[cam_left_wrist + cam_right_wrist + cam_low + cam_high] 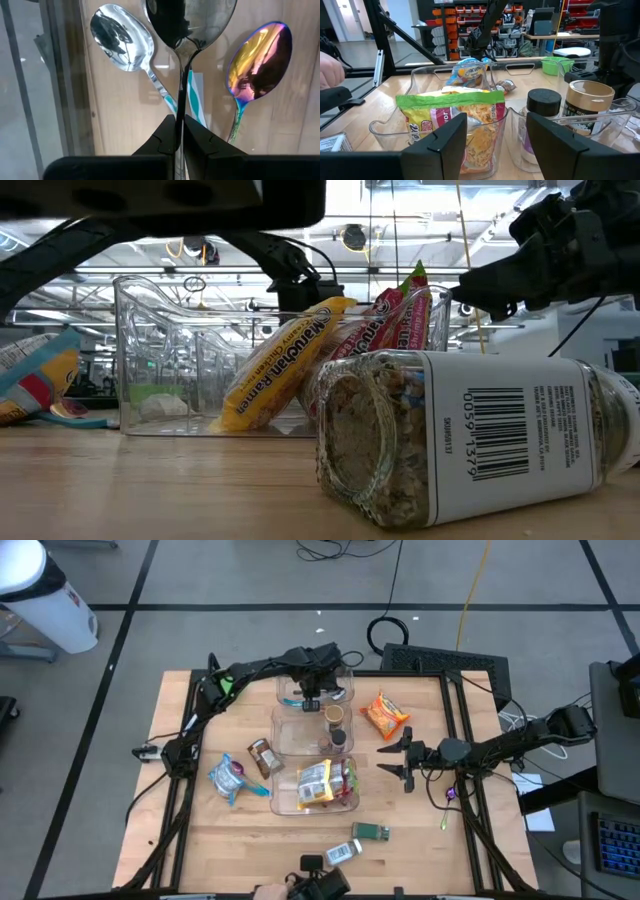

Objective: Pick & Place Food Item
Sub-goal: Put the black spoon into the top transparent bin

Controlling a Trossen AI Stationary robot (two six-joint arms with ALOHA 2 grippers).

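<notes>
Orange crinkled snack packet (385, 715): lies flat on the wooden bench (200, 850) near its far right corner, outside the row of clear plastic bins, apart from the bin wall; judged the likeliest food item for the next pick. It lies just beyond the right tool (400, 761), on the far side of it and slightly toward the bins, its long axis running diagonally across the bench. The right tool hangs between the packet and the near bin, fingers parted about halfway and holding nothing; the right arm is clearly the nearer one. Left tool (310, 700): down inside the clear far bin (285, 690), fingers pinched together on the thin stem of a dark mirror-finish spoon (185, 20), flanked by a silver spoon (122, 37) and an iridescent gold-purple spoon (260, 60).
</notes>
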